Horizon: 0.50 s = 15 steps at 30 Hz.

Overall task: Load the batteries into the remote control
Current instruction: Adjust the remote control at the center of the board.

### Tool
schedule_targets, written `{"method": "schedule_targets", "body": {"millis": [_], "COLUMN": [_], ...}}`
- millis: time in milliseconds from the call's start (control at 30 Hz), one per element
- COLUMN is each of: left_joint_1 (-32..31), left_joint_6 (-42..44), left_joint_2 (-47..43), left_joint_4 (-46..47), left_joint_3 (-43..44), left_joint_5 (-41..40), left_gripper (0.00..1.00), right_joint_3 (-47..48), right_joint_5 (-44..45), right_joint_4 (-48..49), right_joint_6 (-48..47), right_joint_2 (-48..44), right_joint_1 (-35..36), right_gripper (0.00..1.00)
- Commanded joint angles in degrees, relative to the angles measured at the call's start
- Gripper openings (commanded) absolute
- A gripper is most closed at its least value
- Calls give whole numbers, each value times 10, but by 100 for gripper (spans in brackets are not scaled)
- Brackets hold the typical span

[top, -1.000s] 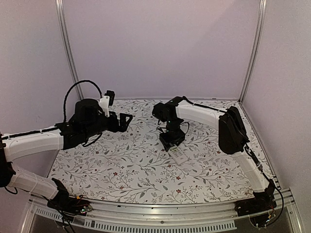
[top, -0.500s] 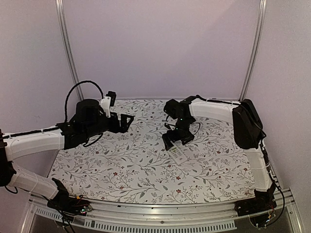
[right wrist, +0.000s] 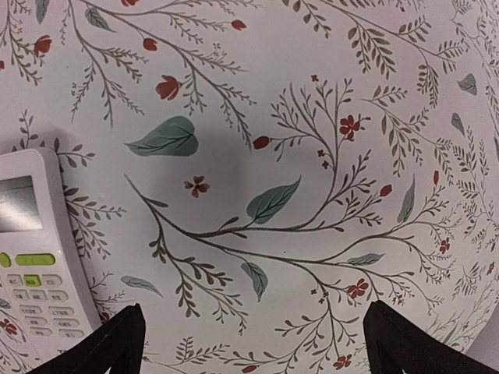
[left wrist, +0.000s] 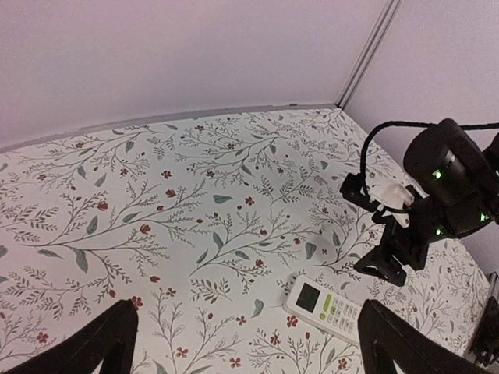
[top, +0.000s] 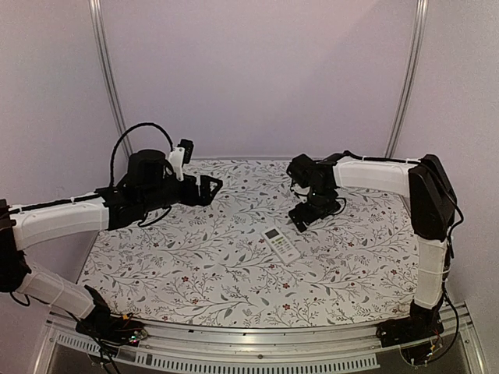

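White remote control point(top: 281, 244) lies buttons-up on the floral desk point(top: 179, 269). R tool point(top: 306, 217) hangs near the remote's screen end, fingers spread wide, holding nothing. L tool point(top: 209, 188) sits well apart, far-left of the remote, also spread wide, nothing in it.

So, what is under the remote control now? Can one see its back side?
The remote control lies flat on the flowered table, with its screen and buttons facing up. Only the table shows around it. Its back faces down, so that side is covered and cannot be seen.
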Motion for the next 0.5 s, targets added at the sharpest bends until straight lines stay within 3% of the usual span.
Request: {"method": "schedule_targets", "body": {"millis": [0, 333, 467], "left_joint_1": [5, 5, 5], "left_joint_6": [-13, -19, -21], "left_joint_2": [12, 11, 14], "left_joint_4": [-30, -37, -36], "left_joint_3": [32, 36, 42], "left_joint_5": [13, -5, -6], "left_gripper": [100, 100, 99], "right_joint_3": [-17, -54, -61], "right_joint_5": [56, 4, -64], "right_joint_4": [13, 41, 48], "right_joint_6": [-32, -61, -62], "right_joint_2": [11, 29, 32], "right_joint_1": [11, 37, 47], "right_gripper": [99, 99, 99]}}
